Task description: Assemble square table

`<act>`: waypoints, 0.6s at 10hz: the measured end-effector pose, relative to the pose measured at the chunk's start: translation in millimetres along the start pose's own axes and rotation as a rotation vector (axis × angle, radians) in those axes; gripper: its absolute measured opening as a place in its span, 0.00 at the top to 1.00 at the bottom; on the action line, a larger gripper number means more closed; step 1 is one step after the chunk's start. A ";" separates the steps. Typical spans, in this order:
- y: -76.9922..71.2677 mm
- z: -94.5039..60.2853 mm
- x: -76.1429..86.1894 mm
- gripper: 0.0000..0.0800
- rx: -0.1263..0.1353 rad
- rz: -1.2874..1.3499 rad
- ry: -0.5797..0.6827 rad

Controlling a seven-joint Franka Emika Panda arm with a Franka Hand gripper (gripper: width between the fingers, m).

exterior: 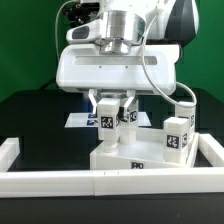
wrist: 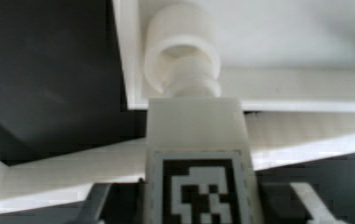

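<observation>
We see even, bright overhead light in the exterior view; whites on the gripper [exterior: 116, 108] housing nearly blow out, with soft shadows below it. Low resolution, mild softness. In the wrist view we get mild close-range softness, tag print clear at the frame's lower centre.

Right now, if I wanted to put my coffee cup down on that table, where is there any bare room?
Bare black surface lies at the exterior view's left, between the white wall and the dark backdrop. The middle is crowded: gripper, tagged legs and square panel.
</observation>
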State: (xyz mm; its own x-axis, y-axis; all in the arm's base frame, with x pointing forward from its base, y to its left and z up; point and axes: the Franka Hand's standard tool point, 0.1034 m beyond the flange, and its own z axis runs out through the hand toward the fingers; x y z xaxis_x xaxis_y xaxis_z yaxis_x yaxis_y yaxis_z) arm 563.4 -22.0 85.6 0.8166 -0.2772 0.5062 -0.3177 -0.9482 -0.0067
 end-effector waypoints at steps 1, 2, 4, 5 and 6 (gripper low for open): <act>1.0 0.1 -0.1 0.64 -0.001 -0.001 -0.001; 1.4 0.2 -0.2 0.64 -0.002 0.000 -0.001; 4.1 1.6 -0.1 0.64 -0.007 0.000 0.008; 5.8 4.4 -1.8 0.64 -0.013 -0.004 0.015; 4.9 8.0 -4.8 0.64 -0.015 -0.010 0.015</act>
State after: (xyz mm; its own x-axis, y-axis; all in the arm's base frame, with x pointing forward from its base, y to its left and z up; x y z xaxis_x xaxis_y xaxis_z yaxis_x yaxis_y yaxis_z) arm 561.8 -26.6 76.2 0.8123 -0.2650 0.5195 -0.3169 -0.9484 0.0118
